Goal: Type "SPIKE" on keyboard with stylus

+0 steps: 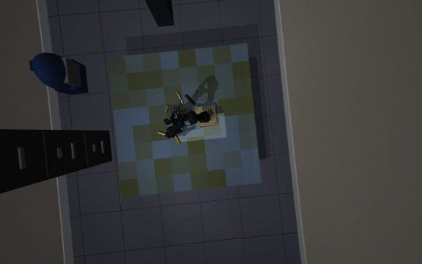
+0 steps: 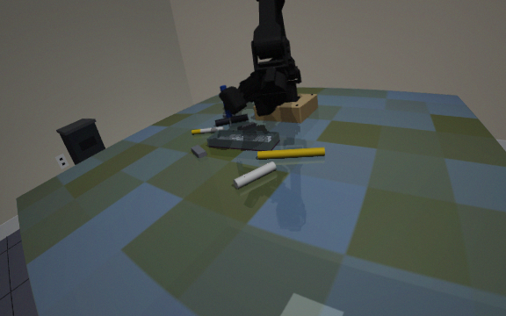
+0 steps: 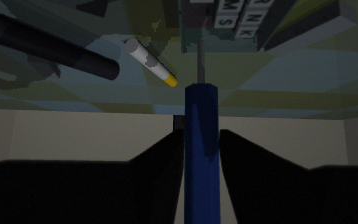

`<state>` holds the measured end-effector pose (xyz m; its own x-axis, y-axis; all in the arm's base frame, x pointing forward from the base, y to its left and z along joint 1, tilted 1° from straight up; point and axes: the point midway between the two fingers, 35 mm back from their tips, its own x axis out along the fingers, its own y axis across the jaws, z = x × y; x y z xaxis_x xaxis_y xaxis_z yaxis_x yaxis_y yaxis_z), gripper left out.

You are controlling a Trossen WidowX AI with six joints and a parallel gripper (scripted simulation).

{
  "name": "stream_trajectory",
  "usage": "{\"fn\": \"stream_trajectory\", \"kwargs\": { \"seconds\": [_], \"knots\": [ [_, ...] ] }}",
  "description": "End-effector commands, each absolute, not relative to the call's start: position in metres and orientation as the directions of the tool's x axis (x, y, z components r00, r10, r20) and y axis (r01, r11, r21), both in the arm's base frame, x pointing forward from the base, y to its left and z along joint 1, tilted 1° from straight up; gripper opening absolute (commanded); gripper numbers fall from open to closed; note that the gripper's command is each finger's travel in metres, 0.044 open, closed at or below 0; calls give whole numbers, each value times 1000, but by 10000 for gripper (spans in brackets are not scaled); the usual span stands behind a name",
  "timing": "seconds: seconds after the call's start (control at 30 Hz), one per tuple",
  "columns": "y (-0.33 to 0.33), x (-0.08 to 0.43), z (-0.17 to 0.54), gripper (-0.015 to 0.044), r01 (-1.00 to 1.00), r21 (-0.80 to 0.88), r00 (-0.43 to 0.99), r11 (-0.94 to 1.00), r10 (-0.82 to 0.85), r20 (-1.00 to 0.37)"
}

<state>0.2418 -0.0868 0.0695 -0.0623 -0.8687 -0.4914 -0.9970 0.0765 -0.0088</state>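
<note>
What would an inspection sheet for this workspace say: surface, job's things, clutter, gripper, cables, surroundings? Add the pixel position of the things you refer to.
Surface: patchwork blue and olive top [image 1: 196,147] [image 2: 402,219]
Job's things: keyboard [image 2: 244,140] lying flat; blue stylus [image 3: 201,150] held
Clutter: black cylinder [image 1: 190,99] [image 2: 231,119] [image 3: 55,49], yellow rod [image 2: 291,153], white rod [image 2: 255,175], white-and-yellow rod [image 1: 179,97] [image 2: 206,130] [image 3: 151,63], small grey block [image 2: 198,151]
Gripper [image 3: 201,137]: shut on the stylus
Cables: nothing seen
Surroundings: plain walls, tiled floor [image 1: 182,227], wall outlet [image 2: 61,161]

Blue stylus [image 2: 223,89] [image 3: 201,145] w/ grey tip, lettered kybd [image 2: 243,140] [image 3: 230,25] flat
</note>
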Motion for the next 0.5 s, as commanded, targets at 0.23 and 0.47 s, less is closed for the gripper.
{"fn": "stream_trajectory", "kwargs": {
  "seconds": [0.23, 0.47],
  "knots": [
    [-51, 245, 74, 0, -997, -15, -62, 80, -866, -496],
    [-50, 245, 61, 0, -997, -15, -62, 80, -866, -496]
  ]
}}
